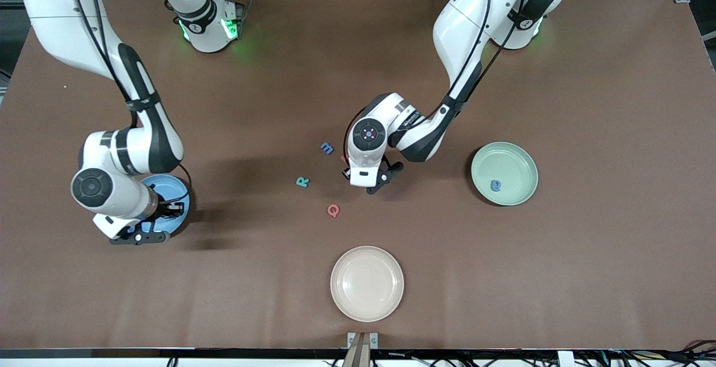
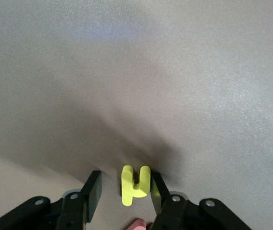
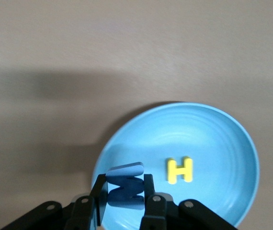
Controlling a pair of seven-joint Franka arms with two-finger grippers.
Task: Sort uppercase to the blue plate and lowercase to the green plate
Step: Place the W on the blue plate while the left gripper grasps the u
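My left gripper (image 2: pixel 125 181) is down at the table's middle, open around a yellow lowercase letter (image 2: pixel 135 184). One finger (image 2: pixel 157 188) touches the letter; the other stands apart from it. A red letter's edge (image 1: pixel 343 158) shows beside that hand (image 1: pixel 362 175). My right gripper (image 3: pixel 124 184) is shut on the blue M (image 3: pixel 125 192) over the blue plate (image 3: pixel 213 143), where the yellow H (image 3: pixel 179 170) lies. On the table lie the blue m (image 1: pixel 327 147), teal R (image 1: pixel 302 182) and red Q (image 1: pixel 333 210). The blue a (image 1: pixel 495 186) lies in the green plate (image 1: pixel 517 160).
A cream plate (image 1: pixel 367 283) sits nearest the front camera, midway along the table. The blue plate (image 1: pixel 170 187) is at the right arm's end, mostly under that arm's hand. The green plate is toward the left arm's end.
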